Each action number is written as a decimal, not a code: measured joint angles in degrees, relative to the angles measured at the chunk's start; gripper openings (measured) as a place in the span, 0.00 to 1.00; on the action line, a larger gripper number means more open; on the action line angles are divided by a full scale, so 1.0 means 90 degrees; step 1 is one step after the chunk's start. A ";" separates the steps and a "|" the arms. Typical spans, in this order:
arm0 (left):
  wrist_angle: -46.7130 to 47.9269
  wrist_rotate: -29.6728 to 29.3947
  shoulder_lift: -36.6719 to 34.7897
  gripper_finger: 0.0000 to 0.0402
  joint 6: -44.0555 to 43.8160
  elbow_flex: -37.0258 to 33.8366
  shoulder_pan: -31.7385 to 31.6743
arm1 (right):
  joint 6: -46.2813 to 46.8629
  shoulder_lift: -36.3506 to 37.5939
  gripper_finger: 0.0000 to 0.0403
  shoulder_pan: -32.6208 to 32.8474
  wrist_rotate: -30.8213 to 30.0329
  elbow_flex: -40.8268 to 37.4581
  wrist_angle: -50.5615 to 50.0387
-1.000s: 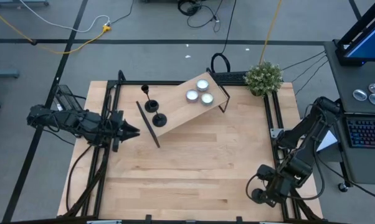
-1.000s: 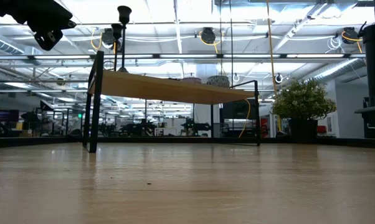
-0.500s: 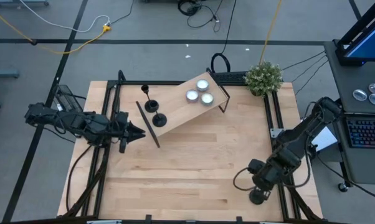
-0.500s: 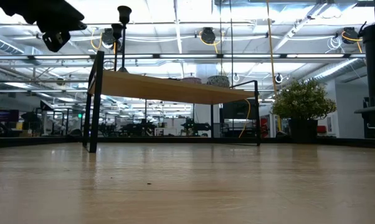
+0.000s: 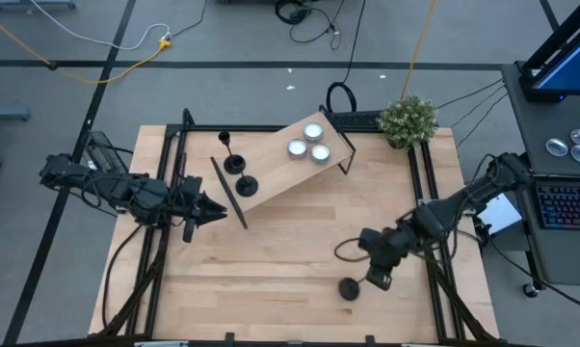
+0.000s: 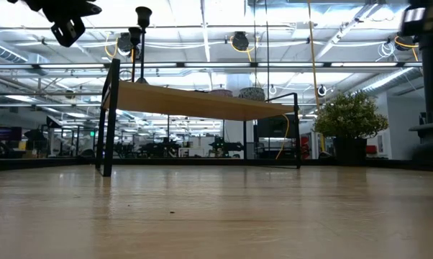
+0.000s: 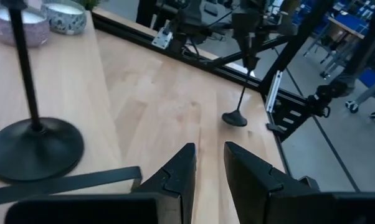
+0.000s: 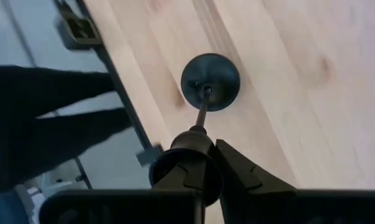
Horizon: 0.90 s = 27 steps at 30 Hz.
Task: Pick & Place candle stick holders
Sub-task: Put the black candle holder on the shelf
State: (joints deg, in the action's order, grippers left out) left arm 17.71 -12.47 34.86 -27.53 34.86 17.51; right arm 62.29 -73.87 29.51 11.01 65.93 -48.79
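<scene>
Two black candle stick holders (image 5: pixel 234 164) (image 5: pixel 246 186) stand on their disc bases at the left end of a raised wooden shelf (image 5: pixel 276 169); they also show in the low view (image 6: pixel 142 16). One of them shows close in the left wrist view (image 7: pixel 32 146). My right gripper (image 5: pixel 377 275) is shut on a third holder (image 5: pixel 349 288) over the table's near right part. My left gripper (image 5: pixel 213 209) hovers level beside the shelf's left end, its fingers (image 7: pixel 207 163) a narrow gap apart and empty. My right gripper pinches the holder's cup top (image 8: pixel 197 142) between its two fingers, coming from above and pointing down. The stem (image 7: pixel 246 74) hangs below the fingers, slightly tilted, with the disc base (image 8: pixel 210 81) lowest. I cannot tell whether the base (image 7: pixel 235 118) touches the table.
Three silvery tealight candles (image 5: pixel 309 145) sit on the shelf's far right end. A potted plant (image 5: pixel 408 120) stands at the table's far right corner. Black frame rails (image 5: pixel 427 193) run along the table's edges. Bare wood (image 5: pixel 290 251) lies between the two grippers.
My right gripper has swung from the table's near right corner toward the left edge, carrying the holder by its top over the table. My left gripper has crept a little toward the shelf.
</scene>
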 joint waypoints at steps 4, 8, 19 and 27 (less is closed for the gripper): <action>-0.0037 0.0124 0.0090 0.22 -0.0090 0.0032 0.0143 | -0.0536 0.0002 0.02 -0.0423 0.0050 0.0002 0.0538; -0.0067 0.0544 0.0237 0.22 -0.0522 0.0033 0.0309 | -0.1074 0.0005 0.02 -0.0828 0.0115 0.0006 0.1093; -0.1547 0.0378 0.1237 0.22 -0.0836 0.0033 0.1119 | -0.2227 -0.0199 0.02 -0.1638 0.0332 0.0015 0.2177; -0.2559 -0.0211 0.2056 0.22 -0.1003 0.0075 0.1530 | -0.2578 -0.0485 0.02 -0.1925 0.0851 0.0027 0.2898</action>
State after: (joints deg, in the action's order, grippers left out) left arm -5.31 -14.37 53.37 -36.56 35.53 31.28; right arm 39.10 -78.23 12.19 18.67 66.17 -22.70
